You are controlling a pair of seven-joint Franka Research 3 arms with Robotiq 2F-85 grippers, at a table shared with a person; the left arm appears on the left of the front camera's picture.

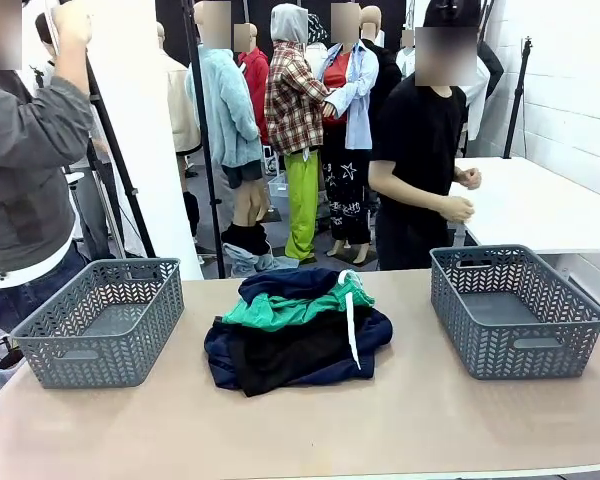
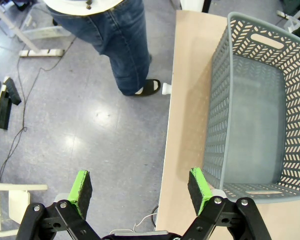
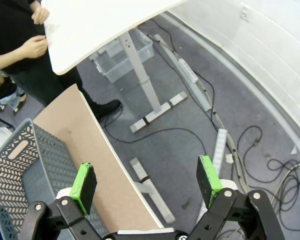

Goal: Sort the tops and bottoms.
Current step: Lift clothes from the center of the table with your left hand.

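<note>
A heap of clothes lies in the middle of the table in the front view. The bottoms (image 1: 290, 308), bright green with a long white drawstring (image 1: 351, 325), lie on top of dark navy and black garments (image 1: 280, 355). My left gripper (image 2: 140, 192) hangs open over the table's left edge and the floor, beside the left grey basket (image 2: 250, 115). Open as well, my right gripper (image 3: 147, 182) is above the table's right edge, next to the right grey basket (image 3: 20, 170). Nothing is between either pair of fingers.
The two grey lattice baskets (image 1: 105, 320) (image 1: 515, 310) stand at the table's left and right ends. A person in black (image 1: 420, 150) stands behind the table, another in grey (image 1: 25, 180) at the left. A white table (image 1: 540, 205) stands at the back right.
</note>
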